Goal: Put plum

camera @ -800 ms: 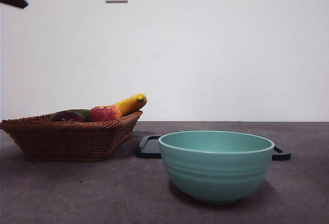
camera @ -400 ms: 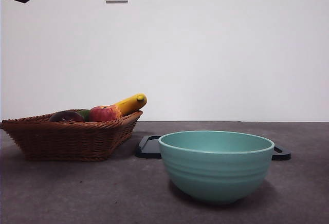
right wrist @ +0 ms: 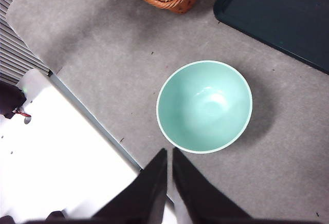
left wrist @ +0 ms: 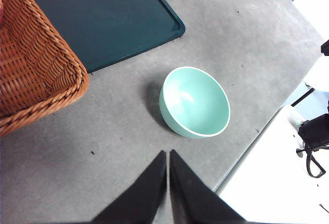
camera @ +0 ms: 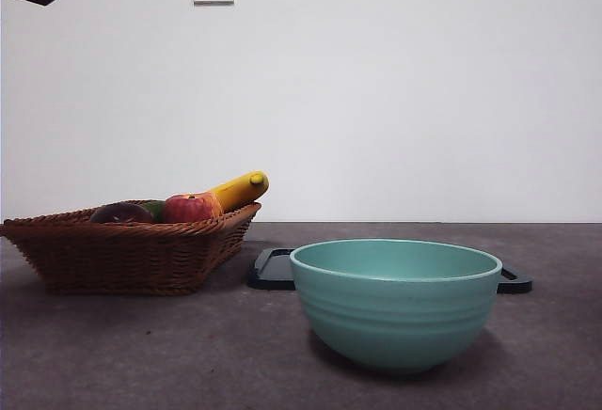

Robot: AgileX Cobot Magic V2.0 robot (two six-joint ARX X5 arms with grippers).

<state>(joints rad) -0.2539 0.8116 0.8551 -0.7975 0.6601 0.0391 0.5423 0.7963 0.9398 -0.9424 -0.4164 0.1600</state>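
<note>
At the far left of the front view, a brown wicker basket (camera: 127,255) sits on the grey table (camera: 141,354). The plum (camera: 120,212) lies in it toward its left side, dark and only partly above the rim. Right of it a sliver of green fruit (camera: 154,208), then a red apple (camera: 191,208), then a yellow banana (camera: 240,188) poking up over the basket's right rim. Bare table separates basket and bowl. Dark tray (camera: 273,269) lies flat behind, its edges showing either side of the teal bowl (camera: 395,302), centre-right, empty. Table right of the bowl is bare to the frame edge. Both arms show only as black tips in the top corners. Left gripper (left wrist: 168,157) high above the table well left of the bowl, jaws pressed together, holding nothing. Right gripper (right wrist: 169,156) high above the table, off to the right of the bowl, jaws likewise together, empty.
</note>
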